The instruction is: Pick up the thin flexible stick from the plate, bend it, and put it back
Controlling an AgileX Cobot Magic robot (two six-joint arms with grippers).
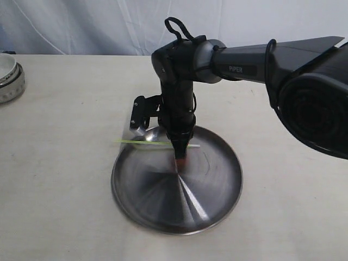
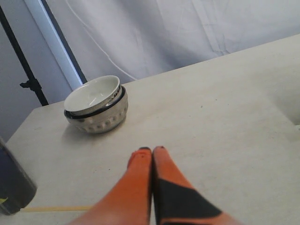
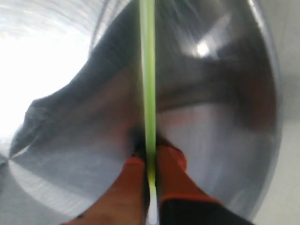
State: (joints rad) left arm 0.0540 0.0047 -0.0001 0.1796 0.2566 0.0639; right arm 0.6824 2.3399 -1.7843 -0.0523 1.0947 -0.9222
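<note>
The shiny steel plate point(image 1: 163, 206) lies on the table in the middle of the exterior view. My right gripper point(image 1: 179, 156) points straight down over its centre, orange tips close to the plate surface. The thin yellow-green stick point(image 1: 133, 142) runs level across the back of the plate, passing through the fingers and sticking out on both sides. In the right wrist view the stick point(image 3: 147, 70) runs between the two orange fingers of my right gripper point(image 3: 151, 157), which is shut on it above the plate point(image 3: 234, 140). My left gripper point(image 2: 152, 150) is shut on nothing above bare table.
A white bowl stacked in a metal bowl point(image 1: 8, 76) stands at the far left table edge; the left wrist view shows the same bowls point(image 2: 96, 105). A dark object point(image 2: 11, 187) stands near that gripper. White cloth hangs behind the table.
</note>
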